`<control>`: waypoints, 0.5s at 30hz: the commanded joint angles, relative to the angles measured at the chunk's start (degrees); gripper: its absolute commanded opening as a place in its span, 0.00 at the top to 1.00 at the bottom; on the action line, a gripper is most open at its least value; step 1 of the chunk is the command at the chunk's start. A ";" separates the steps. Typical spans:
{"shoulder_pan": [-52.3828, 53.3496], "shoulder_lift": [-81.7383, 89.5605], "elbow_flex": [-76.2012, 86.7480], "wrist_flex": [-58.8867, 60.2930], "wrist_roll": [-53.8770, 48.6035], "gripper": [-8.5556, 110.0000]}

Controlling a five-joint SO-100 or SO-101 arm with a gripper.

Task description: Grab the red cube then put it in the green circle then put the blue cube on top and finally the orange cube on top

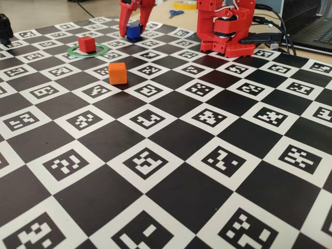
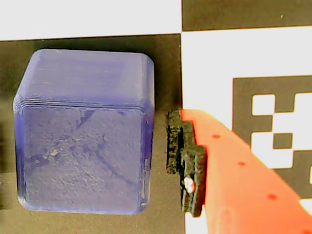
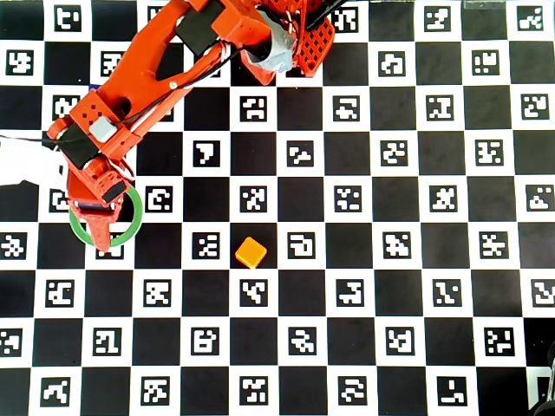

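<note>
The red cube point(image 1: 86, 44) sat inside the green circle point(image 1: 103, 49). The gripper point(image 1: 133, 31) stood narrowly parted around the blue cube point(image 1: 133, 32), pad not touching; closing and lifting seemed next.

Checkerboard marker mat point(image 1: 171, 155) over wooden table point(image 1: 41, 13); laptop point(image 1: 311, 26) behind.

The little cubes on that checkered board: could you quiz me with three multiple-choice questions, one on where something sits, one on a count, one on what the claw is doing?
1. Where is the red cube?
A. inside the green circle
B. on the orange cube
C. off the board

2. How many cubes show in the fixed view?
A. two
B. three
C. five

3. How is the gripper placed?
A. lifted, empty
B. open around the blue cube
C. gripping the orange cube

Answers: 1 A, the ring surrounds it. 2 B, red, orange, blue. 3 B, the wrist view shows a gap beside the pad.
</note>
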 commanded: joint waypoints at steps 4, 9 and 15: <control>-0.97 1.14 -0.62 -0.88 0.35 0.83; -0.97 1.14 -0.53 -0.88 0.18 0.85; -1.05 1.14 -0.53 0.00 -0.70 0.86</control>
